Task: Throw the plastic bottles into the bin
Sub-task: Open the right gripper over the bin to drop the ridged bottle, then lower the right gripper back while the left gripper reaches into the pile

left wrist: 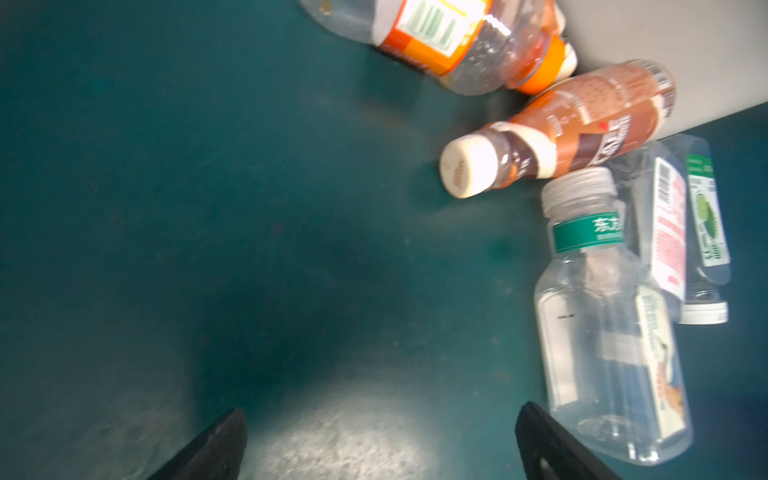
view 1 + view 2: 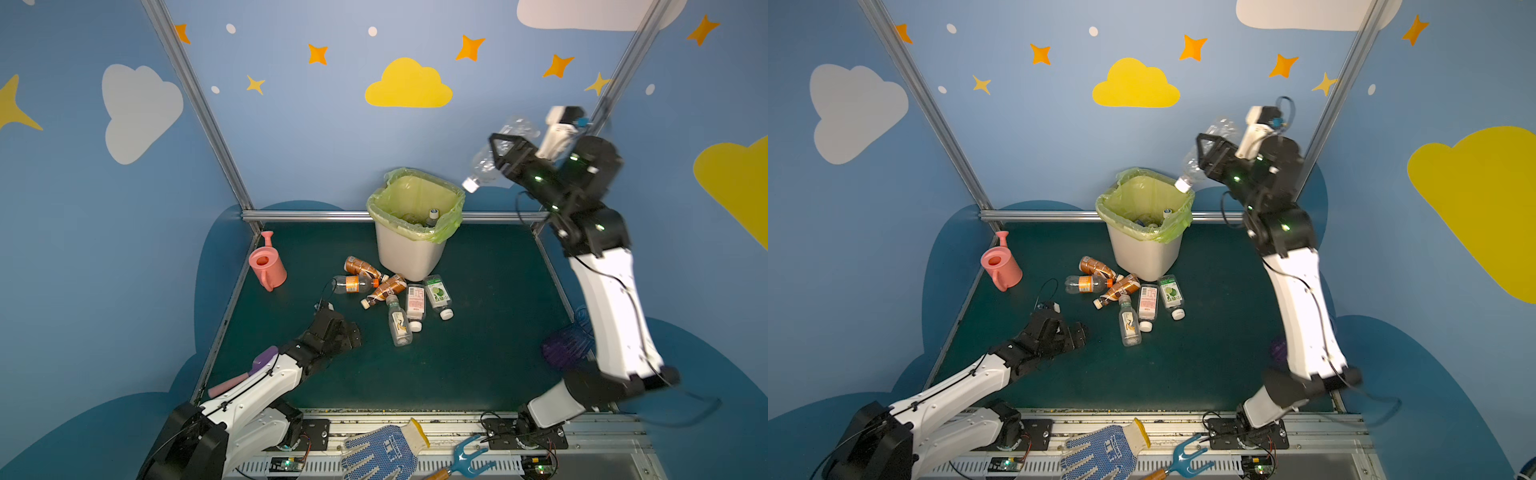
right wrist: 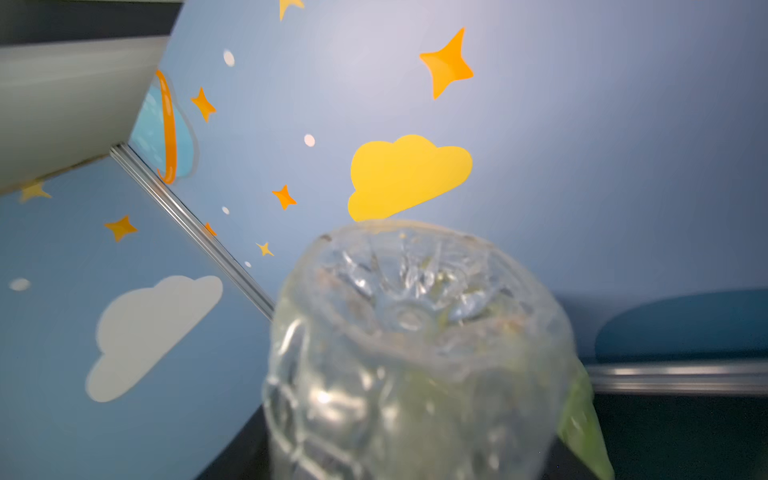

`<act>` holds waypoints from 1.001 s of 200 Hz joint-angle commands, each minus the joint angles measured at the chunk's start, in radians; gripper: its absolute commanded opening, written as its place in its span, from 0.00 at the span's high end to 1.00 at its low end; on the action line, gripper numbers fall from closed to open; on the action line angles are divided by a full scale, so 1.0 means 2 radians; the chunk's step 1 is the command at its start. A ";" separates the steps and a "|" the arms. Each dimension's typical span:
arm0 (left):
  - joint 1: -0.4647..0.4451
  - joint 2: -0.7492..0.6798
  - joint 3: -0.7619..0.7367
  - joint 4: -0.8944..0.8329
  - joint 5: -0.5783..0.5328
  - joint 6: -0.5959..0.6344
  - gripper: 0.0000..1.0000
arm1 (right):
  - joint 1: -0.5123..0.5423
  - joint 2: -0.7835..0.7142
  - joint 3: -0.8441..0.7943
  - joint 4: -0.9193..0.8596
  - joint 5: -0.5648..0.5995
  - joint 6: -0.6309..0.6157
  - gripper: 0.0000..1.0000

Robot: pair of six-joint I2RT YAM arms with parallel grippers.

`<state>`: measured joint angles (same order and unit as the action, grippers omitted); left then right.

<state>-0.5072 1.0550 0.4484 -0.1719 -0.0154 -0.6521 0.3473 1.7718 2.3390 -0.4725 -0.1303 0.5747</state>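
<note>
Glove [image 2: 382, 451] with blue dots lies closest, on the front rail, next to a little blue fork [image 2: 469, 457]. Behind them is the big dark green mat [image 2: 478, 353].

At the back of the mat stands the bin [image 2: 409, 253], off-white with a light green bag folded over its rim. A capped bottle [image 2: 432, 216] pokes up inside it.

The right gripper [image 2: 496, 153] is high in the air, up and to the right of the bin. A clear bottle [image 2: 482, 164] sits between its jaws, tipped with its white cap down toward the bin's rim. It looks blurry, and I cannot tell if the jaws are tight on it or loose. In the right wrist view its bumpy bottom looks very big and close.

The left gripper [image 2: 349, 332] is low over the mat on the left. Its jaws are wide apart with nothing between them.

The pink watering can [image 2: 268, 266] stands by the mat's left edge.

Six more bottles lie on their sides just in front of the bin, close together: a brown bottle [image 2: 361, 266], an orange-label bottle [image 2: 353, 284], a second brown bottle [image 2: 386, 289], a pink-label bottle [image 2: 415, 301], a green-label bottle [image 2: 438, 295] and a see-through bottle [image 2: 400, 322] nearest the left gripper.
</note>
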 commanded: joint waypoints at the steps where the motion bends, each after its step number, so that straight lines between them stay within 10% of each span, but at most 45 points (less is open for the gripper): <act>1: -0.006 0.013 0.021 -0.005 0.013 0.001 0.00 | 0.021 0.153 0.173 -0.185 -0.035 -0.044 0.17; 28: -0.015 0.003 0.027 -0.012 0.011 0.005 0.00 | 0.011 0.178 0.295 -0.235 0.003 -0.036 0.02; 64: -0.024 -0.014 0.031 -0.015 0.002 0.007 0.00 | 0.010 -0.023 -0.022 -0.035 0.036 -0.035 0.02; 200: -0.143 0.159 0.206 -0.098 -0.064 0.008 0.00 | -0.066 -0.294 -0.560 0.043 0.047 -0.016 0.02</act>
<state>-0.7502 1.2934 0.7620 -0.2562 -0.0597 -0.6472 0.2531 1.3205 1.3460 -0.4114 -0.0563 0.5190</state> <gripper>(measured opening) 0.997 0.981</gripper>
